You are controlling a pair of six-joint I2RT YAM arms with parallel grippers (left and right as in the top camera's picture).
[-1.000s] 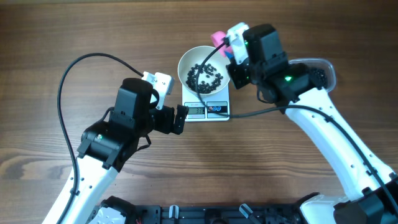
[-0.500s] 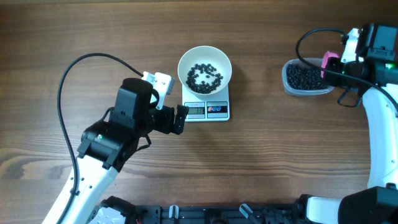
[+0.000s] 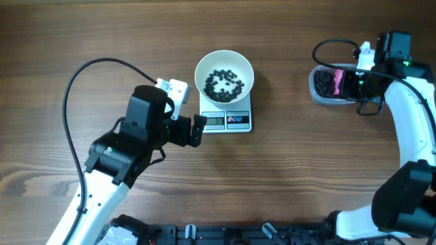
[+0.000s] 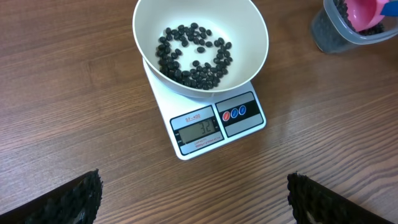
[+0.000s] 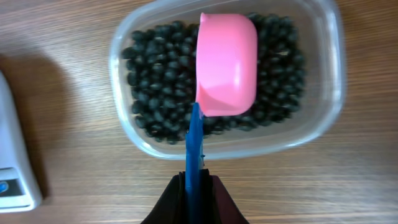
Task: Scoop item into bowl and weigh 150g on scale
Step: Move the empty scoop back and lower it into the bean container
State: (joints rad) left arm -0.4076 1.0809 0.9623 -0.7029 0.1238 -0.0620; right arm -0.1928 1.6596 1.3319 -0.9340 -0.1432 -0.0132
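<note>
The white bowl (image 3: 224,68) stands on the scale (image 3: 227,120) and holds a thin layer of the black beans (image 3: 223,83). The scale's display (image 4: 198,130) reads 32. My left gripper (image 3: 198,129) is open just left of the scale's front, its fingers wide apart over bare wood (image 4: 194,182). At the right, my right gripper (image 5: 194,183) is shut on the blue handle of a pink scoop (image 5: 227,65). The scoop's cup lies over the heap of beans (image 5: 155,81) inside a clear tub (image 5: 124,134). From overhead the scoop (image 3: 338,80) shows inside the tub (image 3: 317,95).
The scale's white corner (image 5: 12,162) shows at the left edge of the right wrist view. A black cable (image 3: 75,88) loops over the table left of the left arm. Bare wood lies between the scale and the tub.
My right arm has swung from the bowl across to the tub, carrying the scoop, and now holds it down among the beans there. The left arm has not moved.
</note>
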